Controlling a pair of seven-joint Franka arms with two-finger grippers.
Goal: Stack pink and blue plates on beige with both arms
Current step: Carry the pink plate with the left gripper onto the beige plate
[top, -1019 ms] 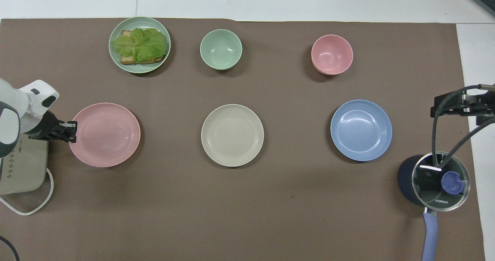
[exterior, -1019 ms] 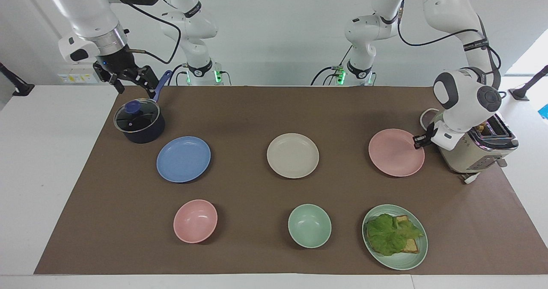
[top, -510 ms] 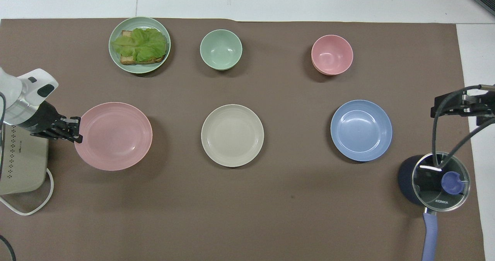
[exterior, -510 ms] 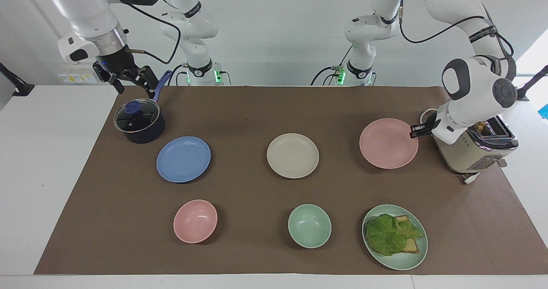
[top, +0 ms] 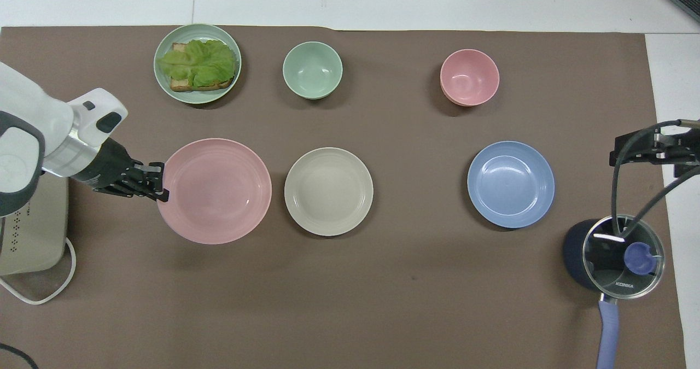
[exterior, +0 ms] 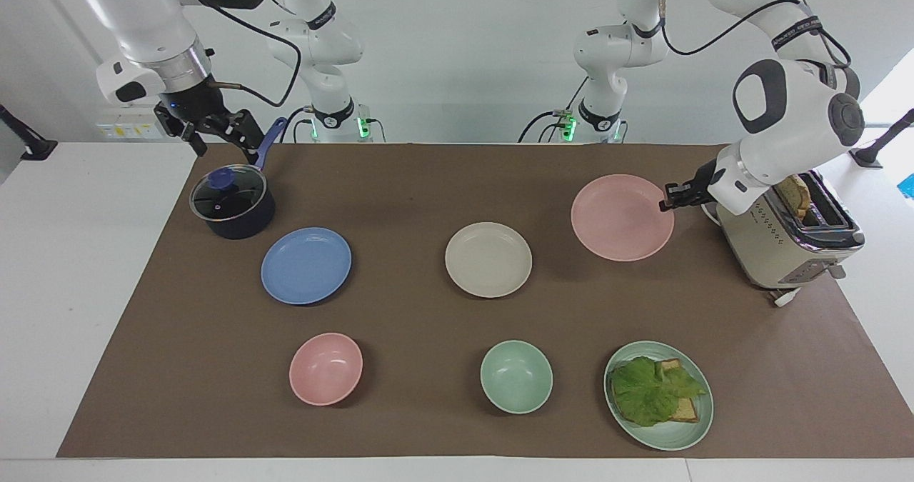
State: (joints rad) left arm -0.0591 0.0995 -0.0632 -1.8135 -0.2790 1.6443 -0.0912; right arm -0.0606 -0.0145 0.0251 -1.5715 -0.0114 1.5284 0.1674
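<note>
The pink plate hangs clear of the brown mat, its shadow lying on the mat beneath it, between the beige plate and the toaster. The left gripper pinches its rim at about 3 o'clock in the facing view, fingers closed tight on the edge. The part of the rim between the fingers is covered, so the depth of the bite cannot be read. In the overhead view the plate's edge comes just beside the beige plate at that plate's 9 o'clock.

A second ago the pink plate lay flat on the mat just beside the toaster; it has since been lifted and carried toward the beige plate at the table's middle. The left arm's wrist has swung up and off the toaster, uncovering a slice of toast in its slot.

The blue plate lies on the mat at 9 o'clock of the beige plate in the facing view, unmoved. The right gripper waits in the air above the saucepan, at 11 o'clock of the blue plate, fingers spread wide and empty, as before. In the overhead view that gripper is cut off by the frame edge and only its black links show.

The pink bowl, green bowl and green plate of lettuce and toast sit unchanged in the row farthest from the robots.
</note>
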